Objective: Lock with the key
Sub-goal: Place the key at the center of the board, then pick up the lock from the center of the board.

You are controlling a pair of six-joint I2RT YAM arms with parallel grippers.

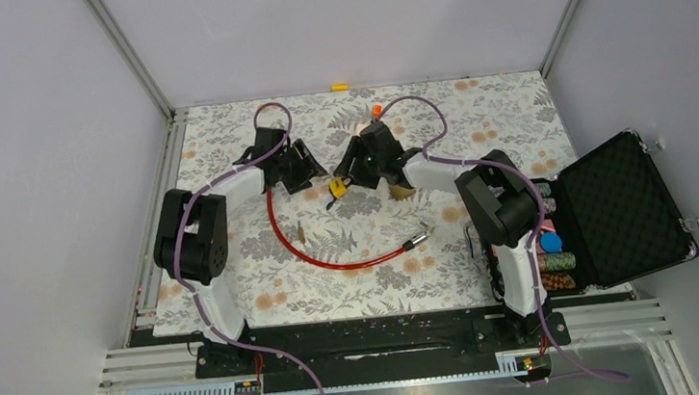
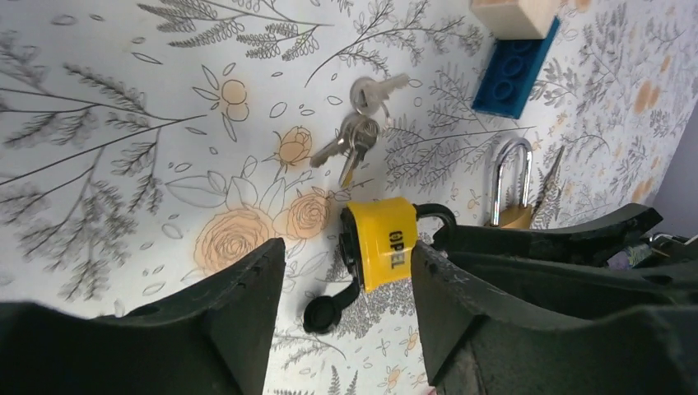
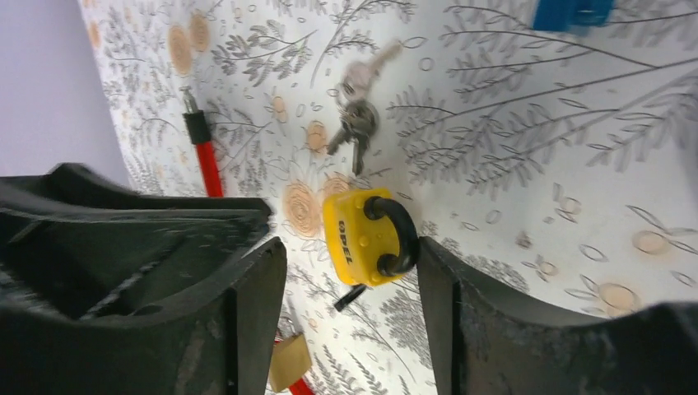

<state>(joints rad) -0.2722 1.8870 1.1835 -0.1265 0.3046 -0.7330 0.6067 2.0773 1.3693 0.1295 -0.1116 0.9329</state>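
From above, the yellow padlock [image 1: 336,188] with its black shackle lay on the floral-printed table [image 1: 269,302]. My left gripper [image 1: 310,174] was at its 10 o'clock and my right gripper [image 1: 355,170] at its 1 o'clock. A red cable [image 1: 347,266] curved past at its 6 o'clock.

In the left wrist view, the yellow padlock [image 2: 379,243] sat inside my left gripper [image 2: 346,255], whose jaws stood wide apart. The finger at 3 o'clock was just beside its body, but I could not tell whether it touched. A bunch of silver metal keys [image 2: 355,132] lay at 12 o'clock, apart from it.

In the right wrist view, the yellow padlock [image 3: 366,237] lay between the wide-spread jaws of my right gripper [image 3: 350,255]. Its shackle pointed toward the 3 o'clock finger, contact unclear. The keys [image 3: 355,119] lay at 12 o'clock and the red cable [image 3: 206,160] at 10 o'clock. Neither gripper clamped anything.
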